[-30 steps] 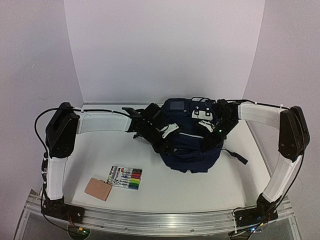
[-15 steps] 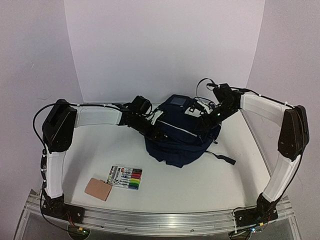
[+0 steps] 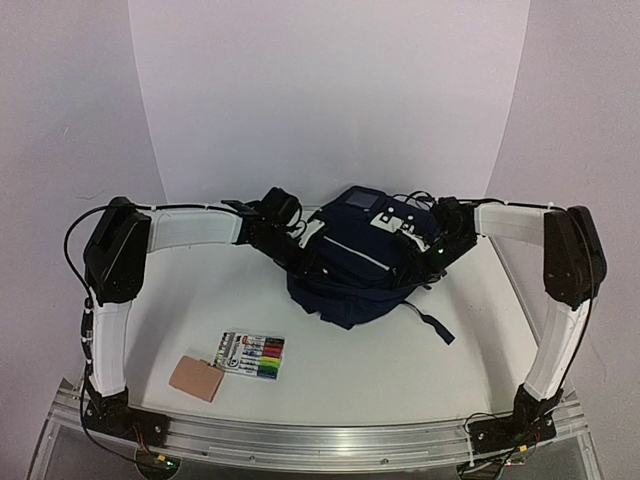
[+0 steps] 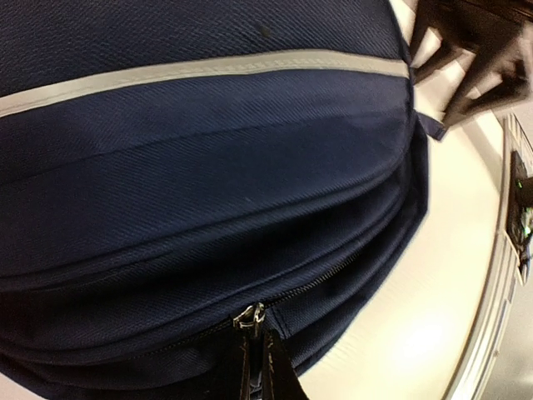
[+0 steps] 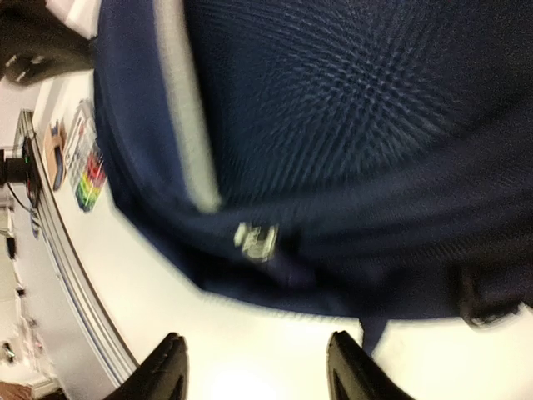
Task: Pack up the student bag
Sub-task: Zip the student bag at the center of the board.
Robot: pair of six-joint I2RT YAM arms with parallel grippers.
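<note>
The large dark navy fabric backpack [image 3: 350, 275] has been dragged leftward by the left tool [image 4: 258, 371], pinched on its metal zipper pull [image 4: 248, 318], with the right tool [image 5: 254, 342] released and spread; unzipping is judged underway.

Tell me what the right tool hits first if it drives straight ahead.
Most likely the student bag: its navy side fills the view just beyond the open right tool, though blur hides the depth.

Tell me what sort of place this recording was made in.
Most likely a robot test bench in a lab, not a classroom: a white table boxed in by plain white panels, with the left arm and right arm bolted to a metal rail at its near edge.
</note>
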